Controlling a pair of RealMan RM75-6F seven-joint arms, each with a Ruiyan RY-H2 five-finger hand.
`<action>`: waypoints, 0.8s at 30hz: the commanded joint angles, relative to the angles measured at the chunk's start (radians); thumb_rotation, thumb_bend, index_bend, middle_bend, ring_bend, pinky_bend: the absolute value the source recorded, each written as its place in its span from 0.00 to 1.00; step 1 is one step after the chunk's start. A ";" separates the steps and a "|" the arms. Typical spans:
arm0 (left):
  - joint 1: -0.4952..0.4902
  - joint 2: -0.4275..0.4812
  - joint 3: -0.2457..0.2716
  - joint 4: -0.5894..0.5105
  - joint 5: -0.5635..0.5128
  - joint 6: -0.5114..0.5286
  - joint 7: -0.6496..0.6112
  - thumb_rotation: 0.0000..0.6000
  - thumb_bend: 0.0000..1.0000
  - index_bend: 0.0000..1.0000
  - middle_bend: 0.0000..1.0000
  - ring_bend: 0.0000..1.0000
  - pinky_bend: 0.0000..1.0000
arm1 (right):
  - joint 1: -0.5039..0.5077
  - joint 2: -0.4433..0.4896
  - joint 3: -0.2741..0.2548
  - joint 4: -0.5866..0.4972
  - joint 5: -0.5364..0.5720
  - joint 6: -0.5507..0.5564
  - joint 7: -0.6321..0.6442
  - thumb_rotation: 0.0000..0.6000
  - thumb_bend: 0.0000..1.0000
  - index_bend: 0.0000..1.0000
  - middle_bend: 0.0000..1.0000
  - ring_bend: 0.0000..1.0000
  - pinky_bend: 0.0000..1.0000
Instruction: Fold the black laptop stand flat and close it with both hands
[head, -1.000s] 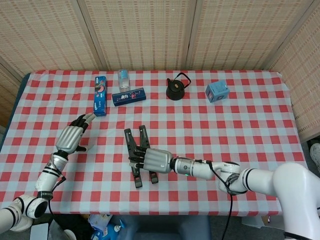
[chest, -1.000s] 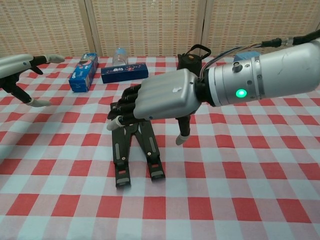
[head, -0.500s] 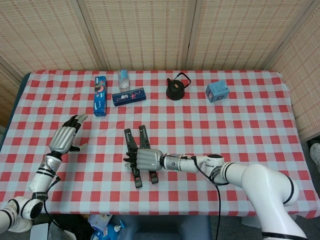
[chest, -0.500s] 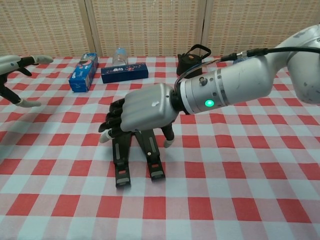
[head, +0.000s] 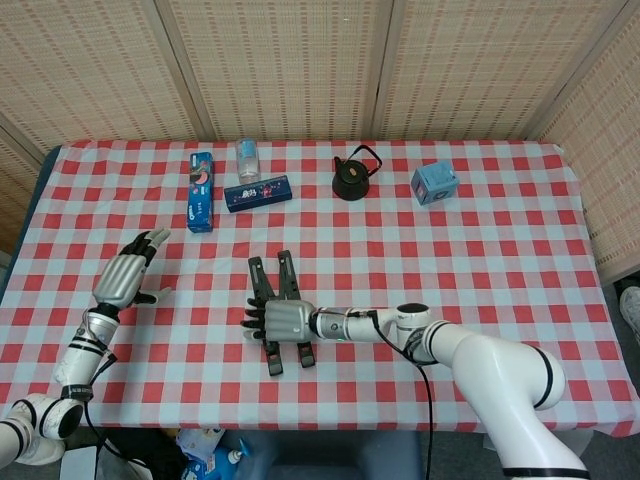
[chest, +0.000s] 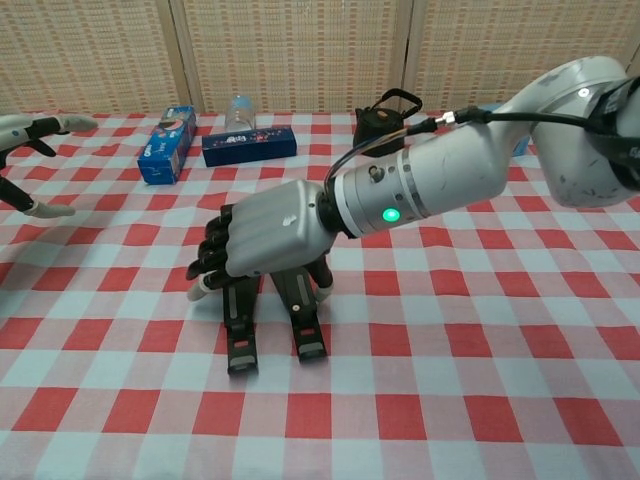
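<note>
The black laptop stand (head: 268, 281) lies mid-table, its two legs spread in a narrow V toward me. My right hand (head: 283, 320) lies palm down across the middle of both legs. In the chest view its fingers (chest: 212, 262) curl down past the left leg and the thumb drops beside the right leg, so the right hand (chest: 268, 232) grips the stand (chest: 240, 338) from both sides. My left hand (head: 124, 274) hovers well to the left of the stand, fingers apart and holding nothing. Only the left hand's fingers (chest: 38, 127) show at the chest view's left edge.
Along the far side stand a blue toothpaste box (head: 200, 190), a clear cup (head: 248, 158), a dark blue box (head: 257, 193), a black teapot (head: 353, 177) and a light blue carton (head: 435, 184). The table's front edge runs close below the stand's feet.
My right hand has slid left and lower over the stand, fingers curling round its legs. The left hand has drawn back to the left, away from the stand.
</note>
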 joint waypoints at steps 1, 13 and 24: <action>0.002 -0.001 -0.001 0.003 0.002 0.002 -0.002 1.00 0.22 0.00 0.00 0.00 0.16 | 0.006 -0.005 -0.011 0.007 0.002 0.001 0.012 1.00 0.08 0.00 0.07 0.00 0.00; 0.004 -0.001 -0.005 -0.001 0.008 0.004 -0.001 1.00 0.21 0.00 0.00 0.00 0.16 | 0.006 -0.021 -0.035 0.038 0.020 0.031 0.052 1.00 0.11 0.16 0.23 0.00 0.00; 0.006 -0.001 -0.008 -0.002 0.009 0.003 0.003 1.00 0.21 0.00 0.00 0.00 0.16 | 0.003 -0.031 -0.046 0.057 0.030 0.067 0.078 1.00 0.16 0.27 0.32 0.00 0.01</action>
